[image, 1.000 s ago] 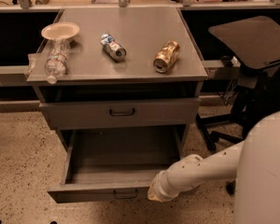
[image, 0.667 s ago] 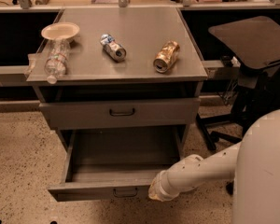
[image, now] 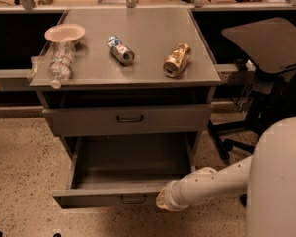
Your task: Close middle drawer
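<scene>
The middle drawer point(image: 106, 197) stands pulled far out of the cabinet, in the lower middle of the frame, and its deep grey tray is open to the view and looks empty. Its flat front runs left to right across the frame, and the small dark loop handle point(image: 133, 199) sits near the middle of this front. The tool point(image: 164, 201) is at the end of the pale arm that comes in from the lower right. It lies just to the right of the handle, against or very near the outer face of the front; I cannot tell if it really touches. I also cannot tell whether the tool is spread or pressed together, because the wrist hides it. So the drawer lies from the tool toward the top of the frame, and I judge that the push must go that way, across the long axis of the front and into the cabinet. As the tool is right of centre, the drawer may turn a little on its rails. Above it the top drawer point(image: 129, 118) is shut. On the surface point(image: 153, 28) lie a gold can point(image: 177, 59), a blue and white can point(image: 121, 50), a clear bottle point(image: 60, 63) and a pale bowl point(image: 64, 32).
</scene>
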You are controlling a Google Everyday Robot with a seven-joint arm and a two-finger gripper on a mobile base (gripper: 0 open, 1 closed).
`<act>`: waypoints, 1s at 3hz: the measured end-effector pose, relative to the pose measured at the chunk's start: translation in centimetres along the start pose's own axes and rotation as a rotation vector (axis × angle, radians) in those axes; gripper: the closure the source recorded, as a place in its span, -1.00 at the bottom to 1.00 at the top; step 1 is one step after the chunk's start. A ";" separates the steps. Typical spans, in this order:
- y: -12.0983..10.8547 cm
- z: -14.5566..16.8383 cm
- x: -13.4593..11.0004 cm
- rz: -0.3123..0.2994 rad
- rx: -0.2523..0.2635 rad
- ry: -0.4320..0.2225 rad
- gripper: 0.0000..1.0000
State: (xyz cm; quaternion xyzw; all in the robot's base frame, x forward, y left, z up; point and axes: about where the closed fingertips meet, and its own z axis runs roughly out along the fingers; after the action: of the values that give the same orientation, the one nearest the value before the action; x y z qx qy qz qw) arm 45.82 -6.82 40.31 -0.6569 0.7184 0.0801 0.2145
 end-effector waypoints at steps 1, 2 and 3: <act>-0.6 0.5 0.1 0.010 0.019 -0.023 1.00; -1.2 0.9 0.1 0.018 0.030 -0.041 1.00; -1.2 0.9 0.1 0.018 0.030 -0.041 1.00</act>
State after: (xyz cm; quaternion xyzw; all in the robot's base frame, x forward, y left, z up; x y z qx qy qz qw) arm 47.17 -6.68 39.64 -0.6452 0.7210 0.0847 0.2381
